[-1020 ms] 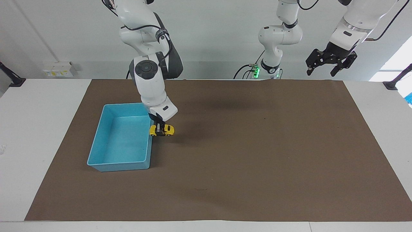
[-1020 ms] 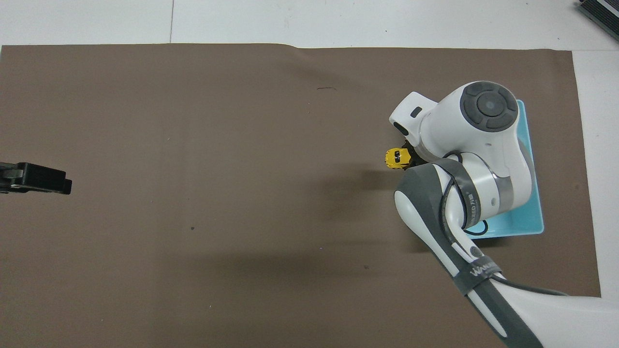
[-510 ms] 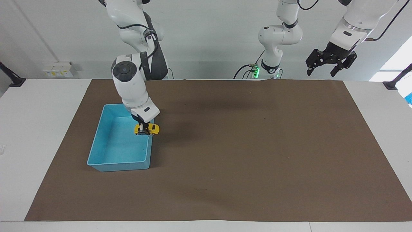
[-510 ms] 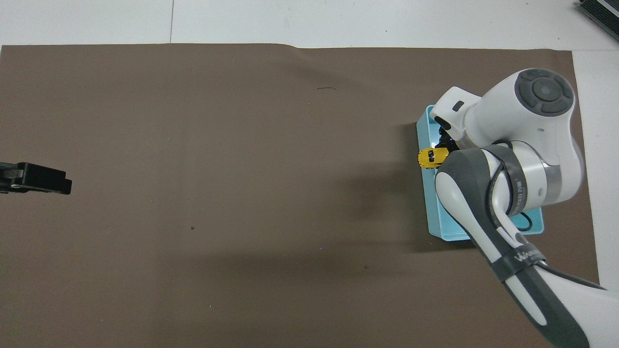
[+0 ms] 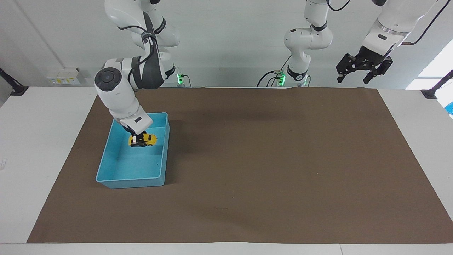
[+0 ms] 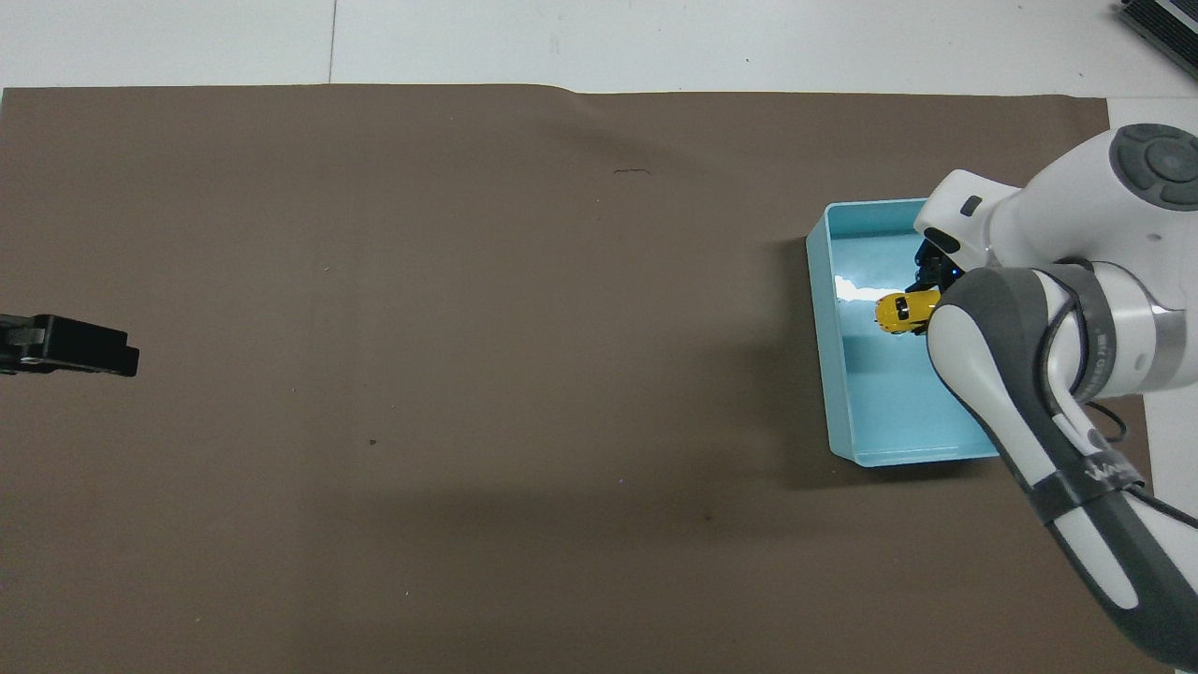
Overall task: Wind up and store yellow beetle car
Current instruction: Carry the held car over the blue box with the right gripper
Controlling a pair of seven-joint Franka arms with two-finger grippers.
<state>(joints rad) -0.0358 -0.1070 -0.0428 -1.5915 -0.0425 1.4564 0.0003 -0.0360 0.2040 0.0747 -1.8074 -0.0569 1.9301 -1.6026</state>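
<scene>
The yellow beetle car (image 5: 142, 140) hangs in my right gripper (image 5: 138, 139), which is shut on it. The car is in the air over the inside of the blue bin (image 5: 131, 182), above the half of the bin nearer to the robots. In the overhead view the car (image 6: 902, 311) shows over the bin's floor, next to the right gripper (image 6: 923, 301), and the arm hides one long edge of the bin (image 6: 827, 356). My left gripper (image 5: 353, 80) waits raised and open above the left arm's end of the table; it also shows in the overhead view (image 6: 70, 344).
A brown mat (image 5: 283, 159) covers most of the white table. The bin stands on the mat toward the right arm's end. A white socket box (image 5: 65, 75) sits against the wall.
My right gripper has carried the car sideways from beside the bin, over its rim, to above the bin's inside. The left arm has not moved.
</scene>
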